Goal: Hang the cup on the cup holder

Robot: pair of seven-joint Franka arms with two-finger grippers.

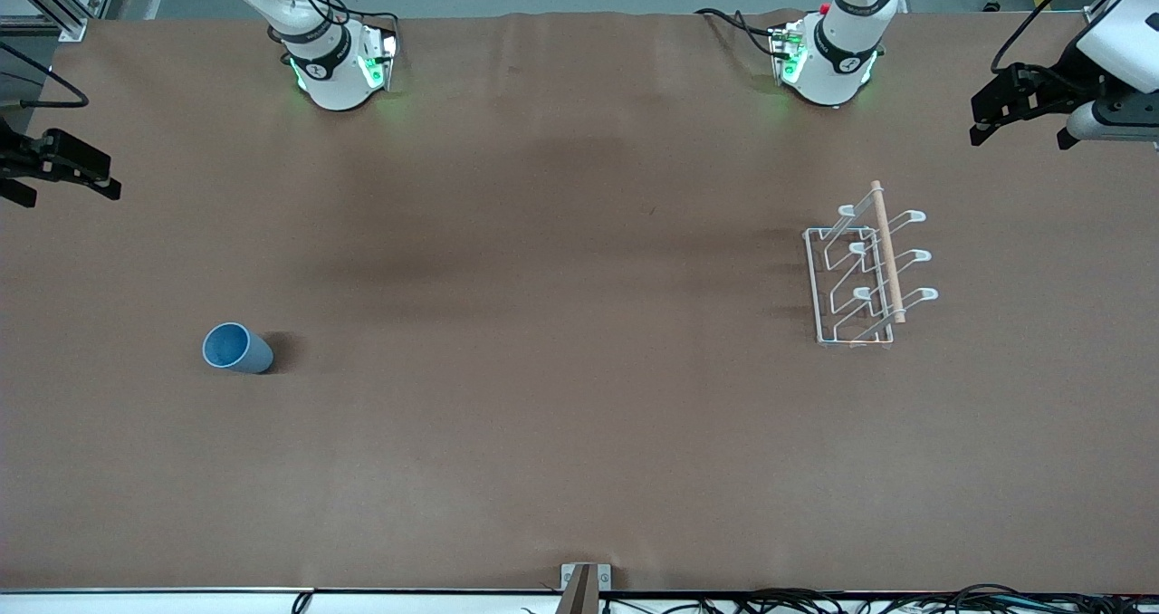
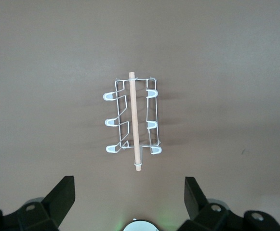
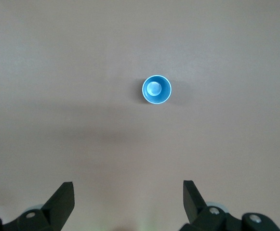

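The light-blue cup [image 1: 237, 349] stands upright with its mouth up, toward the right arm's end of the table; the right wrist view looks straight down into the cup [image 3: 156, 89]. The white wire cup holder [image 1: 860, 279] with its wooden rod [image 1: 888, 254] stands toward the left arm's end, and the left wrist view shows the cup holder [image 2: 132, 118] from above. My right gripper [image 1: 71, 194] hangs open and empty high over its end of the table, well apart from the cup. My left gripper [image 1: 1021, 139] hangs open and empty high up, apart from the holder.
Brown cloth [image 1: 561, 324] covers the whole table. Both arm bases [image 1: 340, 62] [image 1: 828, 57] stand along the edge farthest from the front camera. A small bracket [image 1: 584, 582] and cables lie at the nearest edge.
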